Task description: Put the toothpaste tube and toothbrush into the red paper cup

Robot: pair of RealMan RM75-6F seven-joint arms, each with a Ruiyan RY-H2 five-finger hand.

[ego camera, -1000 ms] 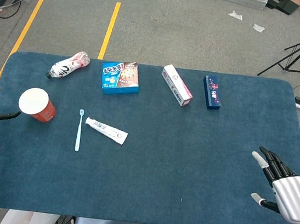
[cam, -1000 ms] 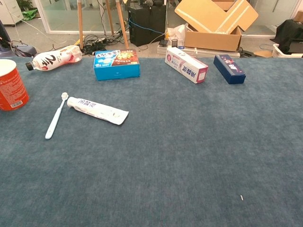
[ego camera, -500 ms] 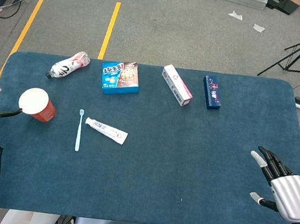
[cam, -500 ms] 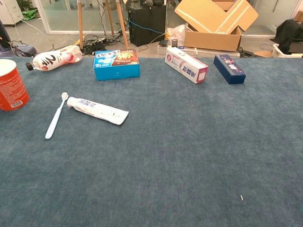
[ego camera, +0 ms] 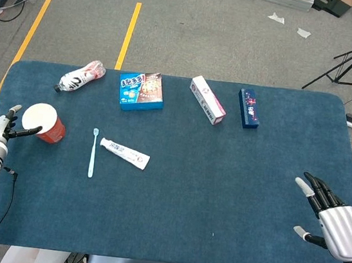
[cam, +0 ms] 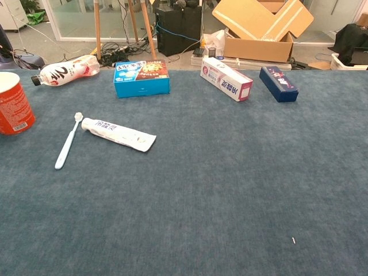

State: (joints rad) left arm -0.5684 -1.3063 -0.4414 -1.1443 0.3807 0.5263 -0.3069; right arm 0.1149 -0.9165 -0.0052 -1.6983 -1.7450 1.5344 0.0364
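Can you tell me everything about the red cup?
The red cup looks like paper, red outside with white print and white inside, with a round white rim. It stands upright and open-topped near the left edge of the blue table; nothing shows inside it. The toothbrush and toothpaste tube lie apart from it. The left hand is right beside it, one finger reaching its rim; whether it touches is unclear.

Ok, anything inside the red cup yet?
Nothing visible: the red paper cup shows only white interior from above, its bottom unseen. Toothbrush and toothpaste tube lie on the table.
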